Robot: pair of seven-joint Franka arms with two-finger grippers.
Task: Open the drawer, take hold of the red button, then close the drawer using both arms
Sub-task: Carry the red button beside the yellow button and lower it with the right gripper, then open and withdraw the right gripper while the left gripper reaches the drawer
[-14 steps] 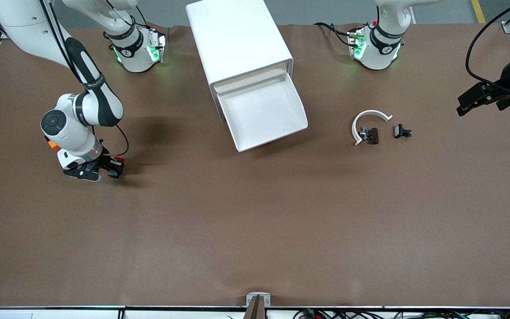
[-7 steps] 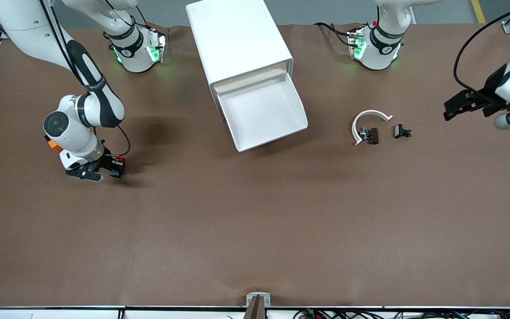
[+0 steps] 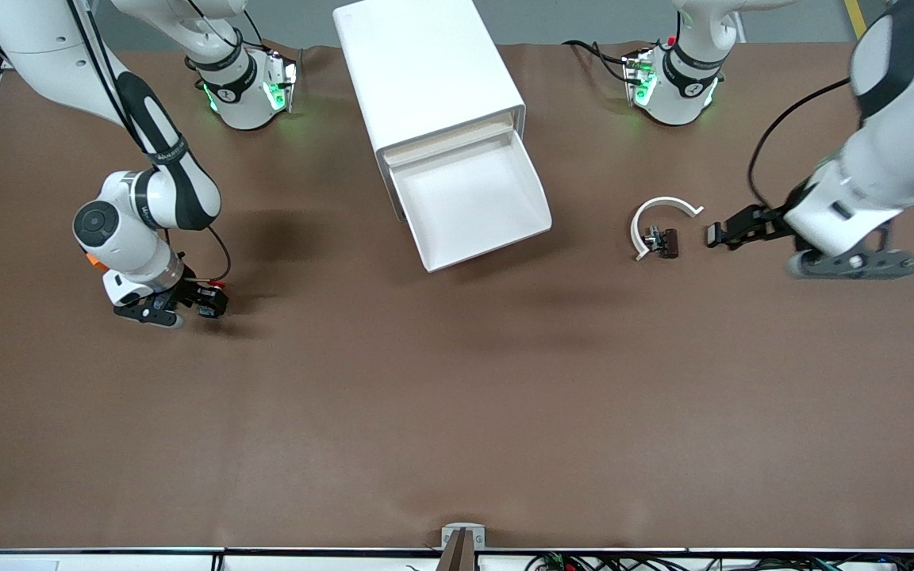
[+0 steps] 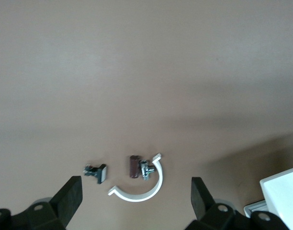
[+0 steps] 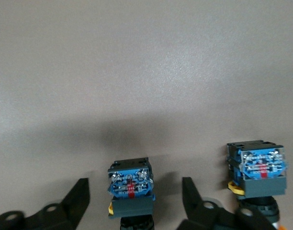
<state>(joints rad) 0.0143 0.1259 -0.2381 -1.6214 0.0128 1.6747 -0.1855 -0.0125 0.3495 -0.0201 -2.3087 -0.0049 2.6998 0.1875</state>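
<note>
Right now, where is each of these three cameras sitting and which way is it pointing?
Front view: high across the table, facing both arm bases; shows the open drawer, the right gripper and the left gripper.
Left wrist view: on the left arm's wrist, looking down past its open fingers at the white curved clip and two small dark parts.
Right wrist view: on the right arm's wrist, looking down past its open fingers at two blue-backed button blocks.
Shared: the front and left wrist views both show the clip.
</note>
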